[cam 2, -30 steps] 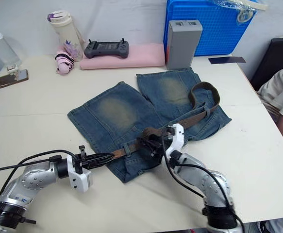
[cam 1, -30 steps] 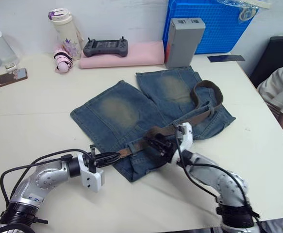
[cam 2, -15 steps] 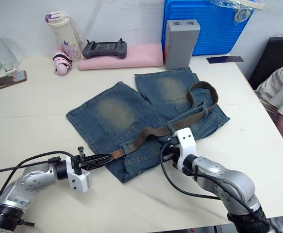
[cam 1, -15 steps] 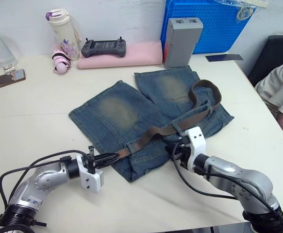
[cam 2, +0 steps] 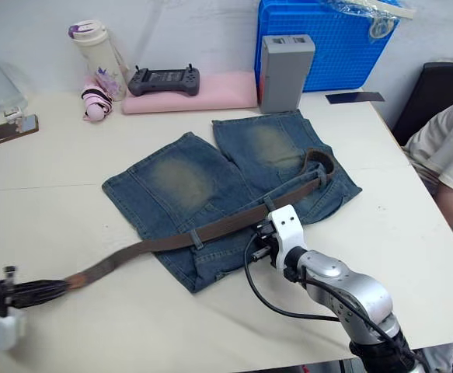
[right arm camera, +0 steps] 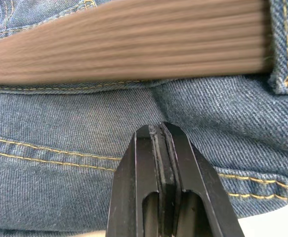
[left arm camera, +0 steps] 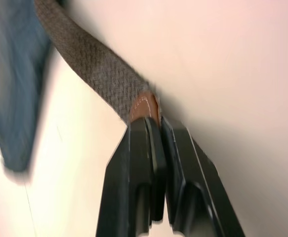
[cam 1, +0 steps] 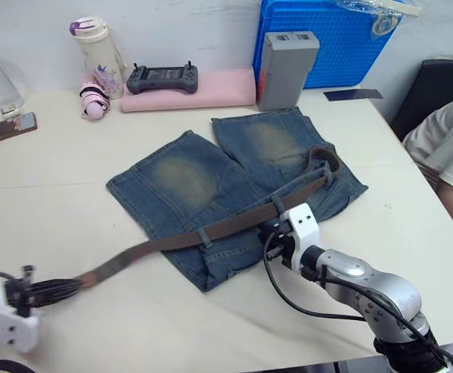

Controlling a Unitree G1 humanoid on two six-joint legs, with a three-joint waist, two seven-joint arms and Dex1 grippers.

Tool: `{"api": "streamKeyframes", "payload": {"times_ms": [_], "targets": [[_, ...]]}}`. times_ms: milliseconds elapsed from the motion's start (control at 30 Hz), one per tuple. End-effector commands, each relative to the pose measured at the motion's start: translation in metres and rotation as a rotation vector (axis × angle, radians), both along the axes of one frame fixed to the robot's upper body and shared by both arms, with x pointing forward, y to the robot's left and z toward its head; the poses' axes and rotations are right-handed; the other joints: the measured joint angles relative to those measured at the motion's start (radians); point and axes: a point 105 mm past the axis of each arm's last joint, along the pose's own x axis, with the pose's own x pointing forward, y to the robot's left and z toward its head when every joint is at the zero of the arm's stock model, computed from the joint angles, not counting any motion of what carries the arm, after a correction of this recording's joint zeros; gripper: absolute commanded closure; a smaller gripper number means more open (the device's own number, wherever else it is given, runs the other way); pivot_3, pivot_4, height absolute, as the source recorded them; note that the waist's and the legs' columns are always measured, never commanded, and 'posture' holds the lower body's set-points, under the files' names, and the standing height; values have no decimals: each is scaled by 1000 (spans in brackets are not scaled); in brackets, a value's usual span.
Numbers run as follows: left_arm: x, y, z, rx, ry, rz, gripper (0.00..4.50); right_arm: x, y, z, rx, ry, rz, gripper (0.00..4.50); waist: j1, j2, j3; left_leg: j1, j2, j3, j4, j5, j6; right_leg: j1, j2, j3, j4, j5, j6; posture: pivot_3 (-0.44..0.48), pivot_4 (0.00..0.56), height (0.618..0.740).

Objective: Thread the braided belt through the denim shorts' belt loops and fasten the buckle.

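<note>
Left claw (left arm camera: 152,129) is gripping the limp belt (cam 1: 210,228) by its tan tip, the best hold; right claw (right arm camera: 159,136), clenched empty, is pressing the soft shorts (cam 1: 187,179).

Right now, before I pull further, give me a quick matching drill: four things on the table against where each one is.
Things:
1. belt
2. left gripper
3. right gripper
4. game controller

Places or states:
A. on the pink pad
B. shut on the belt's tan tip
C. shut, pressing on the shorts just below the belt
D. running under a loop and out over the bare table

Pairs: 1-D, 2-B, 3-C, 4-A
</note>
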Motion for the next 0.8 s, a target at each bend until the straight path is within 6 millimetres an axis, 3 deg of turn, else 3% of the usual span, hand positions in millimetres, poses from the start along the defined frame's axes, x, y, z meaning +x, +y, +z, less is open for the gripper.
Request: {"api": "streamKeyframes", "payload": {"times_ms": [33, 233, 433, 533, 633, 800], "targets": [[-23, 34, -5, 75, 85, 139, 4500, -4, 3, -16, -17, 71, 17, 4461, -1, -2, -1, 1, 0, 0, -1, 0, 0, 0, 0, 0, 0, 0, 0, 0, 150, 728], [-28, 43, -12, 93, 72, 187, 4500, -5, 6, -19, -11, 78, 30, 4461, -1, -3, -2, 7, 1, 4, -4, 0, 0, 3, 0, -1, 1, 0, -1, 0, 150, 728], [-53, 84, -23, 295, 97, 296, 4500, -4, 9, -18, -14, 72, 48, 4461, -4, -6, -4, 11, 2, 8, -8, -1, -2, 2, 0, -1, 3, -1, -2, 0, 150, 728], [-51, 80, -22, 276, 62, 262, 4500, -3, 8, -18, -14, 71, 47, 4461, -6, -3, -6, 13, 2, 12, -12, 0, -3, 2, -1, -1, 3, -1, -2, 0, 150, 728], [-33, 60, -14, 163, -12, 214, 4500, -2, 9, -19, -15, 73, 50, 4461, -2, -3, -6, 19, 3, 16, -18, 1, -5, 1, -1, -2, 4, -2, -4, 0, 150, 728], [-2, 18, 7, -78, -125, 106, 2439, 1, 9, -16, -3, 75, 55, 4500, 3, -6, -8, 21, 3, 18, -18, 1, -6, 1, -4, -4, 5, -3, -6, 0, 150, 728]]}}
